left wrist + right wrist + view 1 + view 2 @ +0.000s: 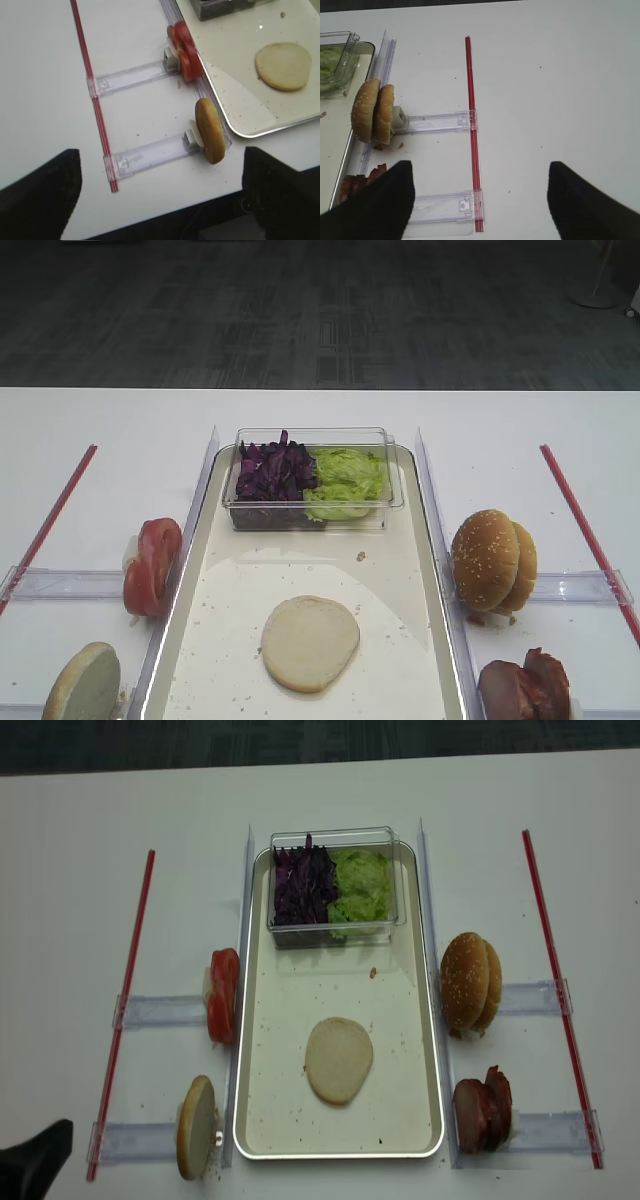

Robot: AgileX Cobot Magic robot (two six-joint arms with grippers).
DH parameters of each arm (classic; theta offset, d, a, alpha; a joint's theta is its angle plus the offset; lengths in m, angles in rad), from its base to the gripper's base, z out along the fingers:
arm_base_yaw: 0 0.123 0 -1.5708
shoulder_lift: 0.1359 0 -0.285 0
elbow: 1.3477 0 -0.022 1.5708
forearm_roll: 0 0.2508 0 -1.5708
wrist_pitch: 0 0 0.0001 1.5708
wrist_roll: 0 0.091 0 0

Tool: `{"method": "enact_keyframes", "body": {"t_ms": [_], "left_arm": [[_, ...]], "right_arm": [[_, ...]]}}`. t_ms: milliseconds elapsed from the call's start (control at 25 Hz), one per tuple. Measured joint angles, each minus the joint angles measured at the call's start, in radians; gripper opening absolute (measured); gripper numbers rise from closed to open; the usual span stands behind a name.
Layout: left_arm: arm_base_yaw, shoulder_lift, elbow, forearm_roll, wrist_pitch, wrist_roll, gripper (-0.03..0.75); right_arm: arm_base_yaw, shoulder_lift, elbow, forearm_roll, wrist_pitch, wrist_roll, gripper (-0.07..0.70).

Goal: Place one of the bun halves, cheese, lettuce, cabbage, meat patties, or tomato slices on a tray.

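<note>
Meat patties (483, 1108): two or three on edge near the counter's right front edge; count unclear. Tomato slices (222, 995): stack on edge outside the tray's left rim. Bun halves: one (338, 1059) flat on the tray (258, 1120) floor toward its near end; one (197, 1127) on edge by the near-left corner. Sesame buns (468, 982): two, right rim. Clear tub (335, 926), far end: cabbage (305, 883) left, lettuce (362, 885) right. Left gripper (160, 195) and right gripper (480, 200): fingers spread wide, holding nothing, above the counter.
</note>
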Motion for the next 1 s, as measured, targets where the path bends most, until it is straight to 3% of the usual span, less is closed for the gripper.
{"method": "enact_keyframes", "body": {"t_ms": [240,560,1000], "left_arm": [[0.000,-0.058,0.119,0.000,0.000,-0.002,0.599],[0.000,-0.064,0.197,0.000,-0.006,-0.006,0.599],[0.000,-0.064,0.212,0.000,-0.036,-0.027,0.599]], "right_arm": [[0.000,0.000,0.000,0.000,0.000,0.000,0.571],[0.000,0.000,0.000,0.000,0.000,0.000,0.571],[0.000,0.000,0.000,0.000,0.000,0.000,0.571]]}}
